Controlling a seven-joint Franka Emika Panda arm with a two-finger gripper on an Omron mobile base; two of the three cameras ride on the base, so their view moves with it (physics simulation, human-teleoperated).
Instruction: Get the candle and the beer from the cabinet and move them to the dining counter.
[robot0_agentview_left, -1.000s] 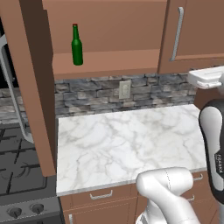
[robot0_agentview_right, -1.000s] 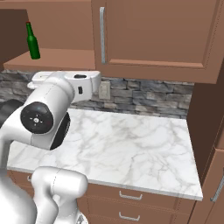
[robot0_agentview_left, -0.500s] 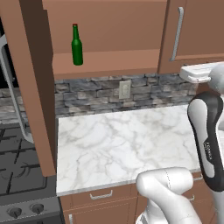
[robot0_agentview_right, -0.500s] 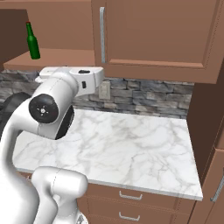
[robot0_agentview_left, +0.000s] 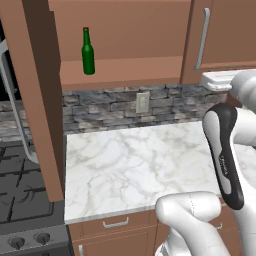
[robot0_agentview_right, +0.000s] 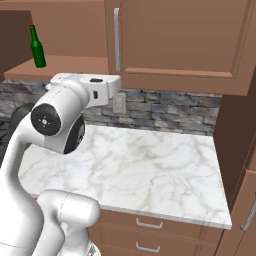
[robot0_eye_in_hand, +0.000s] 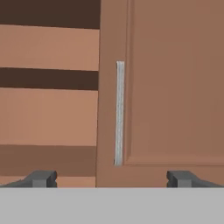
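Note:
The beer (robot0_agentview_left: 88, 51), a slim green bottle with a red cap, stands upright on the open shelf of the brown wall cabinet (robot0_agentview_left: 125, 70); it is also at the top left in the right base view (robot0_agentview_right: 36, 47). In the hand view my gripper (robot0_eye_in_hand: 111, 179) is open with nothing between its fingertips (robot0_eye_in_hand: 41, 178). It faces the closed cabinet door (robot0_eye_in_hand: 175, 87) and its silver bar handle (robot0_eye_in_hand: 119, 113), with the open compartment to the left. My hand hangs below that door, well right of the beer. The candle and the dining counter are out of view.
A marble worktop (robot0_agentview_left: 140, 165) lies below the cabinet, backed by a stone backsplash with a wall outlet (robot0_agentview_left: 142, 102). The cabinet's left door (robot0_agentview_left: 42, 100) stands swung open over the counter's left edge. A black stove (robot0_agentview_left: 20, 200) sits at the left. Drawers (robot0_agentview_right: 150, 225) run under the worktop.
The arm's elbow has lifted and the hand has edged up and a little left, toward the closed cabinet door. The gripper stays open and the beer has not moved.

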